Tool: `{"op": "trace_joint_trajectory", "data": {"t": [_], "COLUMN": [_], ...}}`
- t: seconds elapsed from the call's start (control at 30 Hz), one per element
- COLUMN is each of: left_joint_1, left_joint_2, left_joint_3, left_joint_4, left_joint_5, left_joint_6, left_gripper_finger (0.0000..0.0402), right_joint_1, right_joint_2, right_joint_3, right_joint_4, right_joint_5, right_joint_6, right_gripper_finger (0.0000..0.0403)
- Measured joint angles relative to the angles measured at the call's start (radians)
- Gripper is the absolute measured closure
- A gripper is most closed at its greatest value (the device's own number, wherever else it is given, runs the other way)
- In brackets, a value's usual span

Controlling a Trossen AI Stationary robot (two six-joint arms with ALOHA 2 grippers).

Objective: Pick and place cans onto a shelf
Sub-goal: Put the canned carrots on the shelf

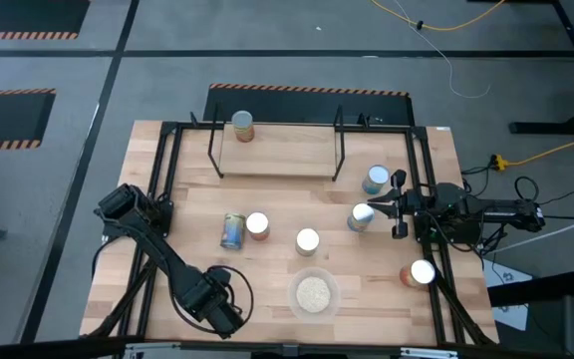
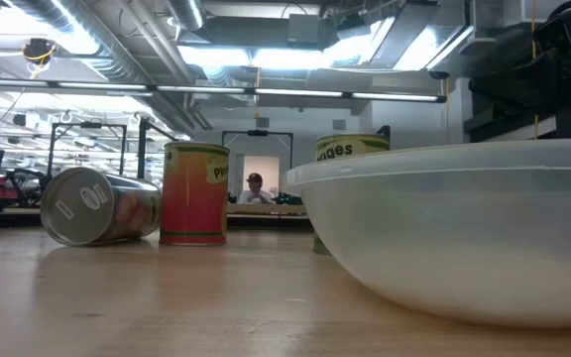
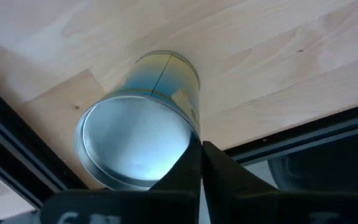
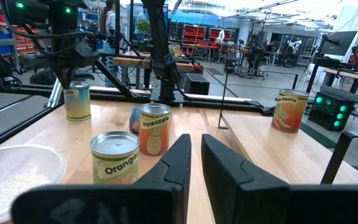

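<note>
1. Progress: 1 can (image 1: 242, 126) stands on the shelf (image 1: 287, 155), at its far left end. 7 are not yet shelved, so the task looks early.
2. On the table (image 1: 367, 289): 2 blue cans (image 1: 375, 179) right of the shelf, 1 tipped can (image 1: 232, 231) at centre-left, 2 upright cans (image 1: 257, 225) beside it, and 1 red can (image 1: 419, 272) near right.
3. The 8th can (image 3: 138, 137) sits at the near left edge, just beside the left gripper (image 3: 201, 144), which is clenched on nothing.
4. The right gripper (image 4: 196, 140) hovers by the nearer blue can, fingers narrowly parted, nothing between them.
5. Materials: the cans are rigid metal cylinders with shiny flat tops and smooth printed labels. The shelf is a pale wood board in a thin black frame. The bowl (image 1: 292, 292) is clear plastic holding pale grains.
</note>
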Motion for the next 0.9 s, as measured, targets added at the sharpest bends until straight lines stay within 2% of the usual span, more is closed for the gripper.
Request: {"op": "trace_joint_trajectory", "data": {"t": [0.33,0.9], "left_joint_1": [0.044,0.211], "left_joint_2": [0.000,-0.001], "left_joint_3": [0.066,0.291], "left_joint_4": [-0.004,-0.005], "left_joint_5": [-0.006,-0.009], "left_joint_6": [0.164,0.610], "left_gripper_finger": [0.0401,0.0401], "right_joint_1": [0.000,0.000], "right_joint_2": [0.000,0.000], "right_joint_3": [0.000,0.000], "right_joint_4": [0.000,0.000], "right_joint_5": [0.000,0.000], "right_joint_6": [0.000,0.000], "right_gripper_finger": [0.0358,0.0358]}}
